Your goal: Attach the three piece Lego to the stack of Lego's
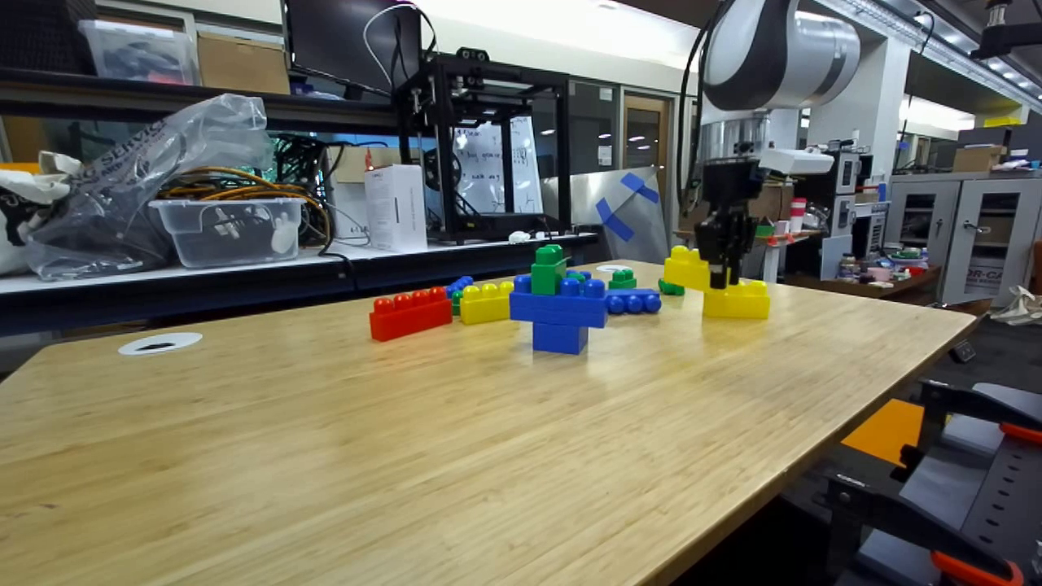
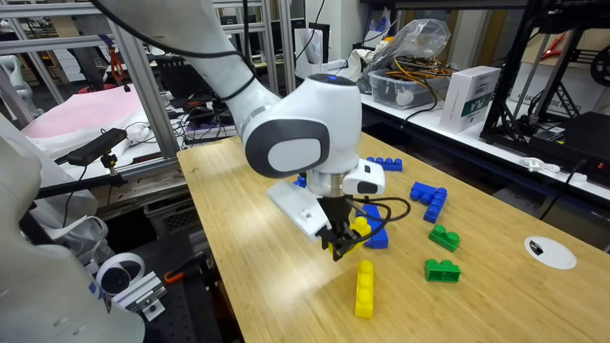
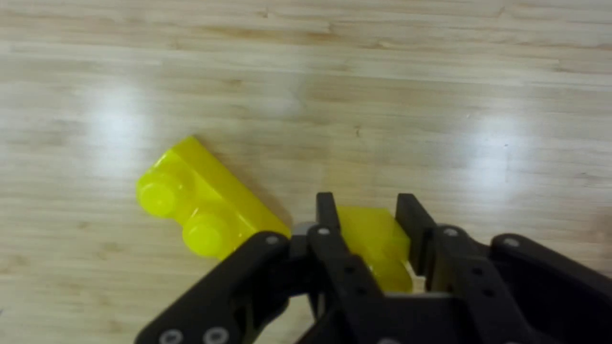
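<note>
Three-piece Lego: yellow, clasped between the fingers, which are narrowed to its width; held above the worktop, apart from the stack. Latter item blue, green at the top, standing upright on the worktop. Also on the worktop: one low yellow block, near the fingers; one red row; two green bricks; further blue pieces.
</note>
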Robot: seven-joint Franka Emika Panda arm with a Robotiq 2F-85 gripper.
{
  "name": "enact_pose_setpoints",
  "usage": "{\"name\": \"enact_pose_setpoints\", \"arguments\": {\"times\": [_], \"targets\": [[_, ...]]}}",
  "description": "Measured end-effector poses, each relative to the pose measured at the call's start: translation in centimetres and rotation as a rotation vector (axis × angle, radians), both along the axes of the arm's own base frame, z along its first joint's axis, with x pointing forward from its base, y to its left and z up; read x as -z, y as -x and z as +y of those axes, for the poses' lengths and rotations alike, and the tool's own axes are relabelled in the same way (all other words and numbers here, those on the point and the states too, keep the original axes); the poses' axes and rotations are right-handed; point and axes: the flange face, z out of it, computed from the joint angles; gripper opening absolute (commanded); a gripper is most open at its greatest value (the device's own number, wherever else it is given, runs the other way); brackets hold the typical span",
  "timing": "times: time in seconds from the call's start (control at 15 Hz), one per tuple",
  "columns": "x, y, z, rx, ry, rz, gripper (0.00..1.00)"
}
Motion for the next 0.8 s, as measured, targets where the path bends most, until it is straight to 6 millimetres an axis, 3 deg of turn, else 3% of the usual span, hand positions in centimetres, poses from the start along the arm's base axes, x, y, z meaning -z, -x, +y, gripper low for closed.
{"name": "enact_pose_setpoints", "arguments": {"times": [0.47,0.6,0.8], "targets": [[-11.5,1.6,4.4,-0.331,0.023,-0.053,0.11],[-14.0,1.8,5.3,-0.431,0.032,-0.031,0.11],[-16.1,1.3,6.1,-0.57,0.071,0.016,0.11]]}}
